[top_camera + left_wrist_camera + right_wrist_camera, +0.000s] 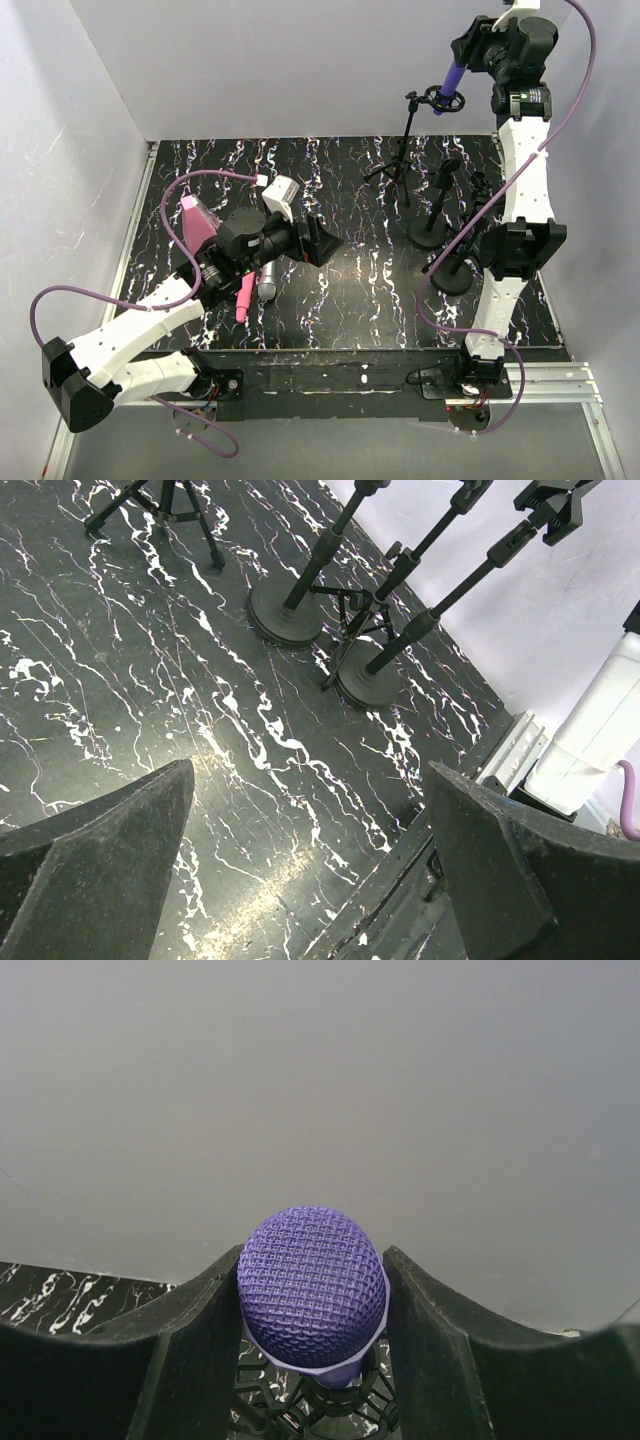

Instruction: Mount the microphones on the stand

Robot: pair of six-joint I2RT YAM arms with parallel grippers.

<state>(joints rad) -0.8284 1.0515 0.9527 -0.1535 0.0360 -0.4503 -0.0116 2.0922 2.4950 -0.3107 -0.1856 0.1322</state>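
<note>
Purple microphone (312, 1295) at tripod stand (403, 152); two microphones on table (370, 290).
Right gripper (468, 52): raised at the far right, clenched on the purple microphone just below its mesh head; the handle slants down into the stand's ring clip (441, 98), though whether it is fully seated cannot be told. Left gripper (308, 780): released, jaws wide, holding nothing, over bare marbled tabletop. Pink microphone (246, 293) and silver-grey microphone (267, 281): lying side by side on the table, partly under the left arm. Pink wedge-shaped object (199, 217): just beyond them. Two round-base stands (432, 230), right of centre.
</note>
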